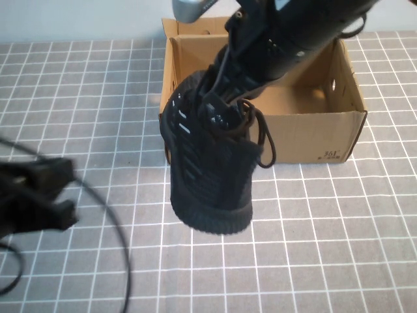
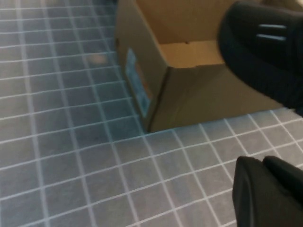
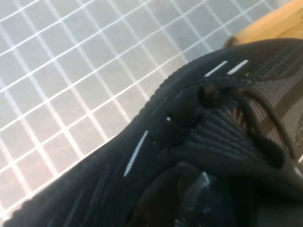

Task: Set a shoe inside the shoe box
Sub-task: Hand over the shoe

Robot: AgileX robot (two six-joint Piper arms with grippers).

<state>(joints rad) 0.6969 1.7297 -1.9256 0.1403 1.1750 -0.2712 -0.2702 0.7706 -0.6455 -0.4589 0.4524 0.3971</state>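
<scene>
Black knit sneaker [image 1: 210,169] with black laces and short white dash marks on its side hangs off the tabletop [image 1: 313,248], heel pointing down, in the grip of our right gripper [image 1: 225,107]. Its jaws are clenched on the shoe at the collar and lace area, seen from the high view; loose lace loops dangle beside the grip. The shoe is in front of the near wall of the rectangular brown cardboard shoe box [image 1: 313,134], over its near left corner, not inside it. In the right wrist view we see the sneaker's knit upper [image 3: 199,142] close up, with the grid-patterned tabletop [image 3: 71,71] below and a corner of the box [image 3: 274,23] at the edge.

The box stands open toward the far side of the tabletop, with small dark print at its near right corner and round holes in its right wall.

Our left gripper [image 1: 39,195] sits low at the left, well apart from the box; its jaws are shut. From the left wrist view the box [image 2: 189,94] and the shoe [image 2: 270,61] show ahead.
</scene>
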